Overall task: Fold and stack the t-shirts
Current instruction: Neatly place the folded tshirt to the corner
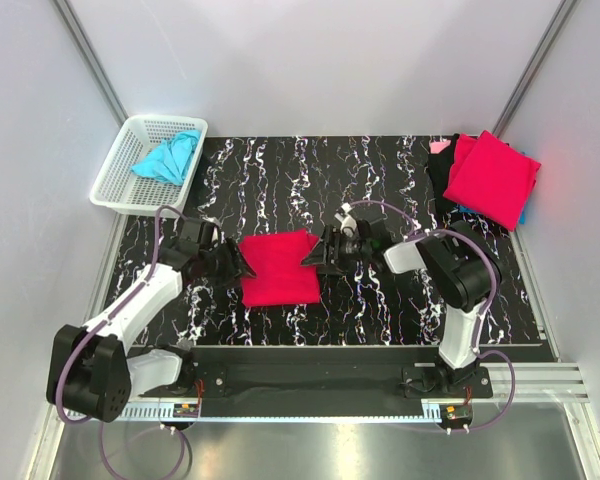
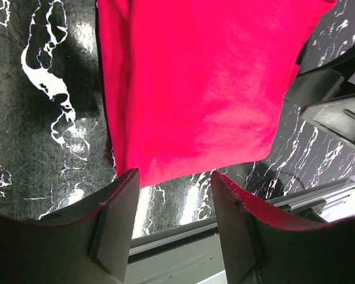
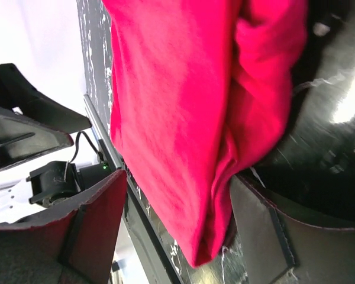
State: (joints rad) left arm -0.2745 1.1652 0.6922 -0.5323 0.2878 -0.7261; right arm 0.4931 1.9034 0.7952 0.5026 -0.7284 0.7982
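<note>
A folded crimson t-shirt [image 1: 278, 267] lies on the black marbled table between my two grippers. My left gripper [image 1: 236, 262] is at its left edge, open and empty; in the left wrist view the shirt [image 2: 207, 83] lies just beyond the open fingertips [image 2: 125, 195]. My right gripper [image 1: 313, 254] is at the shirt's right edge, open, with the shirt's edge [image 3: 195, 118] reaching between the spread fingers. A folded crimson shirt [image 1: 492, 178] tops a stack at the back right. A crumpled turquoise shirt [image 1: 168, 157] lies in the white basket.
The white lattice basket [image 1: 115, 185] stands at the back left corner. The stack at the back right also shows black, pink and blue cloth [image 1: 442, 162] under the crimson one. A metal rail [image 1: 330, 360] runs along the table's near edge.
</note>
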